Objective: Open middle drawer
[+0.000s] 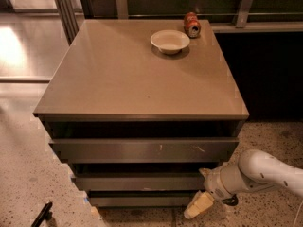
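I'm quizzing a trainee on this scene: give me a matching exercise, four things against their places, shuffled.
1 bowl
2 can
3 middle drawer
4 gripper

a low, by the cabinet front's right end
b second front from the top
c on its side, near the top's far edge
d upright, beside the can

Pairs: 1-d, 2-c, 3-b, 4-a

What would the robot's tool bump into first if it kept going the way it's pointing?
The tool, low at the picture's right, points down and leftward. Going straight, it would probably meet the speckled floor just beneath the lowest drawer front, though depth is unclear.
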You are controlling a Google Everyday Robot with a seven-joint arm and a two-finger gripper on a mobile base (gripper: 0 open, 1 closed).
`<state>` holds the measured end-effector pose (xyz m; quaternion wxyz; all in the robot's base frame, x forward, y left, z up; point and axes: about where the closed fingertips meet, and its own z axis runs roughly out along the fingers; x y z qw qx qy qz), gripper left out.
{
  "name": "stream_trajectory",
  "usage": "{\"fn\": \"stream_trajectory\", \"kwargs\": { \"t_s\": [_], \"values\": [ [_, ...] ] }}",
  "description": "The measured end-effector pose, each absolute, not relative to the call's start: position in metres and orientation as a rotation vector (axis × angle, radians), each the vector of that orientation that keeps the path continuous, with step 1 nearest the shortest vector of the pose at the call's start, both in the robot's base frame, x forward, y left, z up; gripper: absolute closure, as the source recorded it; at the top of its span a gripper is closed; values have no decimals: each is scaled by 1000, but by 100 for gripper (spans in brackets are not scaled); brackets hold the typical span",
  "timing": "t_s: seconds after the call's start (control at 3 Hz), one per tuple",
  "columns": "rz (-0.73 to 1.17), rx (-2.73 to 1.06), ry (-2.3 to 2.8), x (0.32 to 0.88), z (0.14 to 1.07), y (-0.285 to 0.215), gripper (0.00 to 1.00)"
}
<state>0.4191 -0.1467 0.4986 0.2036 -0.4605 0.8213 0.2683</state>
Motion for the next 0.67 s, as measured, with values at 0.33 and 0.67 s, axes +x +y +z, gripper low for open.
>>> {"fn": "stream_trajectory", "kwargs": {
  "t_s": [0.33, 0.67],
  "values": [
    [751, -1284, 2290, 419, 498, -146, 0],
    [793, -1263, 2258, 430, 489, -129, 0]
  ]
}}
